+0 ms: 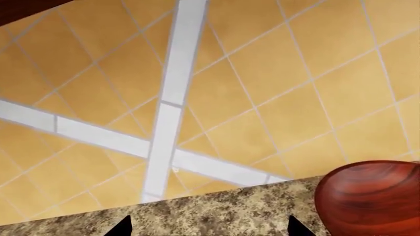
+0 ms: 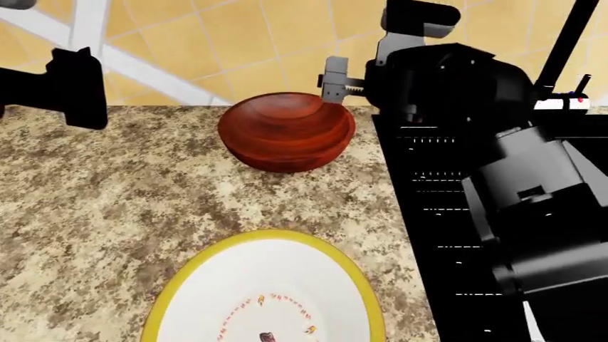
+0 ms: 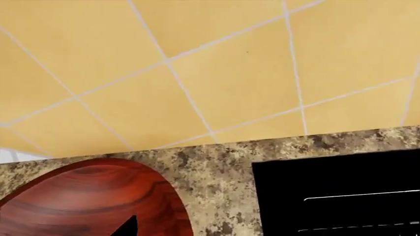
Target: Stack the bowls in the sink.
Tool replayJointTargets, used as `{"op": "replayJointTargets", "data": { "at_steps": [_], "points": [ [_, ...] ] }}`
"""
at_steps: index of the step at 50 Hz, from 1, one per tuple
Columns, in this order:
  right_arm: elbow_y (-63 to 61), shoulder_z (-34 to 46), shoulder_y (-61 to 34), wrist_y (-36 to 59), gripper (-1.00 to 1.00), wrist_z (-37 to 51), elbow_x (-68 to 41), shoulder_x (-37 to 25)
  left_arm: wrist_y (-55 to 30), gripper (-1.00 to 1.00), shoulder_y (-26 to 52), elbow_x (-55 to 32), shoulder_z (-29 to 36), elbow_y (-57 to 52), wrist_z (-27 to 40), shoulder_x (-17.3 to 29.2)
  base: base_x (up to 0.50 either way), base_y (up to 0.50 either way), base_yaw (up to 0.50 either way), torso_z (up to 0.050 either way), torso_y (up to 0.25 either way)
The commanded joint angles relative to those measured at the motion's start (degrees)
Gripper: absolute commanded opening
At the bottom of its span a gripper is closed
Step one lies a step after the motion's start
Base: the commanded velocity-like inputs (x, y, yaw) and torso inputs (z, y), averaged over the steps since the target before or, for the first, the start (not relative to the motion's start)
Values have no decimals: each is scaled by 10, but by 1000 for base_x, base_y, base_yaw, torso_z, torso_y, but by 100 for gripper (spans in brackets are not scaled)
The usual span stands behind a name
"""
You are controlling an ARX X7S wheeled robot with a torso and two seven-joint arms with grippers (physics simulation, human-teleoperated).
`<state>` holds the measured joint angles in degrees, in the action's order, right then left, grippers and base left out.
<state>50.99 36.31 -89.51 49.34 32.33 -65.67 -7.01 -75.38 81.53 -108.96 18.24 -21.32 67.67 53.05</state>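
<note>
The deep, reddish-brown wood-grain bowl stands upright on the speckled beige granite countertop, close to the tiled wall and just beside the edge of the large glossy black sink. Nearer the robot than this bowl, well apart from it on the same countertop, lies the wide, shallow white bowl with a yellow rim and small red marks. Neither bowl is in the sink yet.

The right gripper is still above the wooden bowl's far rim, on the sink side; its wrist view shows one dark fingertip over the bowl's inside, so it is likely lined up to straddle the rim. Whether the jaws are apart or closed I cannot tell. The left gripper hangs over the countertop beside the wooden bowl, away from the sink, jaws apart and empty.

To do this step well, I judge the right fingers should seat one inside and one outside the rim, close firmly, then lift straight before swinging towards the sink
</note>
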Motion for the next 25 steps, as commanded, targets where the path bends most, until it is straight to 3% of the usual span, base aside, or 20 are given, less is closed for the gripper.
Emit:
{"op": "replayJointTargets", "data": {
  "at_steps": [1,25],
  "points": [
    [87,23,22,-44,100,-67,25,35,5,100,-8,9,3,-4,-8,0,0,0,0,0,0],
    [171,63,31,-80,100,-132,35,68,14,100,-12,13,10,-8,-14,4,0,0,0,0,0]
  ]
}}
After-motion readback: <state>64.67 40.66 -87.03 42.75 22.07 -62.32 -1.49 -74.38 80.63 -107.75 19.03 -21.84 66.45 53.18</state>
